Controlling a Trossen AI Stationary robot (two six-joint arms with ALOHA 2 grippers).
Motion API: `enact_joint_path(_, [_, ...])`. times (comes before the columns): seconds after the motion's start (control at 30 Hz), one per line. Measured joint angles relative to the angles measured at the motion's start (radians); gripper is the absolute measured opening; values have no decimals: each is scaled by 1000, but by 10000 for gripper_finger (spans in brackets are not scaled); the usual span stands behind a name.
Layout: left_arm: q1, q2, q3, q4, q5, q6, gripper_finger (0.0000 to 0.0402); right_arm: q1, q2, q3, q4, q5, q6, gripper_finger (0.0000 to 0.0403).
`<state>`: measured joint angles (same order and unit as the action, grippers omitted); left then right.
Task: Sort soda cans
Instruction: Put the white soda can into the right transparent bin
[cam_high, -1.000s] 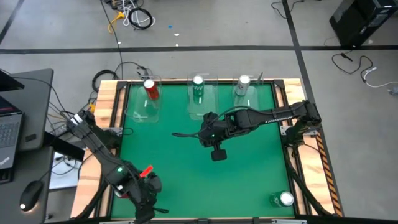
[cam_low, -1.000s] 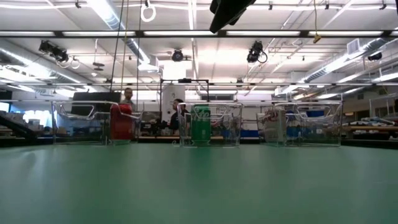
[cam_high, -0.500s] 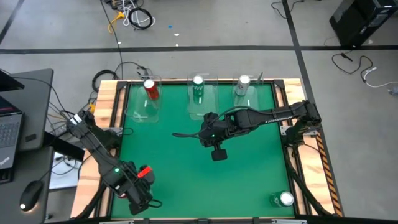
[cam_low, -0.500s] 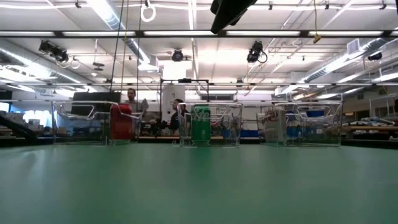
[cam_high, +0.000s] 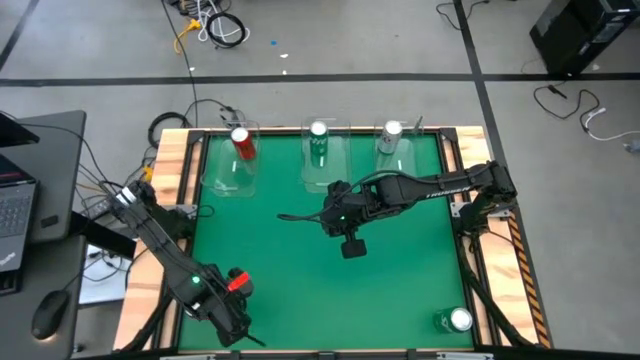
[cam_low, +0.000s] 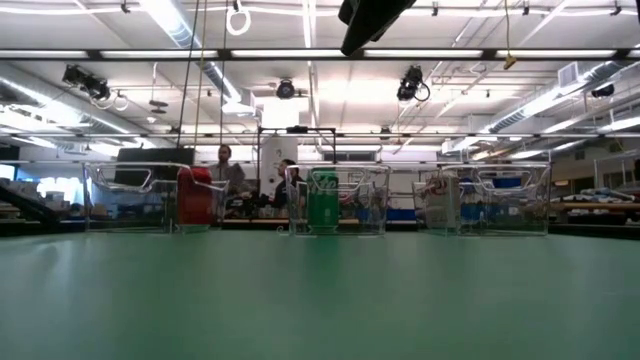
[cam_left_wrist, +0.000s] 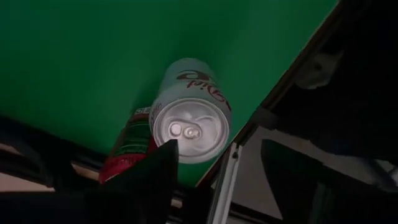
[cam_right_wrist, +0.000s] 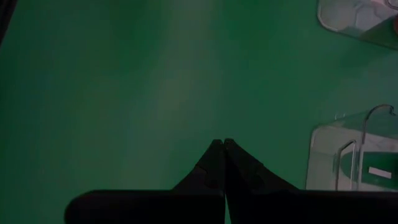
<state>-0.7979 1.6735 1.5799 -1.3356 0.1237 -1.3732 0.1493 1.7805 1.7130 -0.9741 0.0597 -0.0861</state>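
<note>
At the table's near left corner a silver-white can (cam_left_wrist: 189, 112) stands upright close to the edge. A red can (cam_left_wrist: 127, 146) (cam_high: 237, 283) is right beside it. My left gripper (cam_high: 226, 305) hangs open over both, pointing steeply down, one finger (cam_left_wrist: 158, 177) by the two cans. A green can (cam_high: 455, 320) stands at the near right corner. My right gripper (cam_high: 350, 246) (cam_right_wrist: 222, 146) hovers shut over the table's middle, holding nothing. Three clear bins along the far edge hold a red can (cam_high: 240, 141), a green can (cam_high: 318, 141) and a silver can (cam_high: 390, 133). My left gripper has one fingertip (cam_left_wrist: 169, 149) showing in front of the silver-white can's top rim (cam_left_wrist: 163, 134) and the red can. I cannot tell whether it touches either. Both cans are on the table.
The wooden table frame (cam_high: 170, 200) and the table's edge (cam_left_wrist: 249, 134) run close by the two cans. The mat between the arms is bare. The bins (cam_low: 330, 200) line the far edge. A person (cam_low: 225, 170) is in the room behind.
My left gripper has tipped steeper downward and rolled a little over the near left corner. The red can now shows compact beside it instead of slanting out. My right arm has kept still.
</note>
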Motion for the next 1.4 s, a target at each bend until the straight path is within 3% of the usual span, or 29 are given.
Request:
enact_joint_path(0.17, [3, 65, -1, -24, 82, 39, 260, 0, 0, 0, -1, -1, -5, 5])
enact_joint_path(0.57, [-3, 101, -13, -54, 16, 58, 262, 0, 0, 0, -7, -4, -7, 5])
enact_joint_path(1.0, [-7, 101, -33, -84, 83, 55, 262, 0, 0, 0, -10, -10, -7, 5])
enact_joint_path(1.4, [-7, 101, -33, -86, 64, 56, 265, 0, 0, 0, -18, -13, -6, 5])
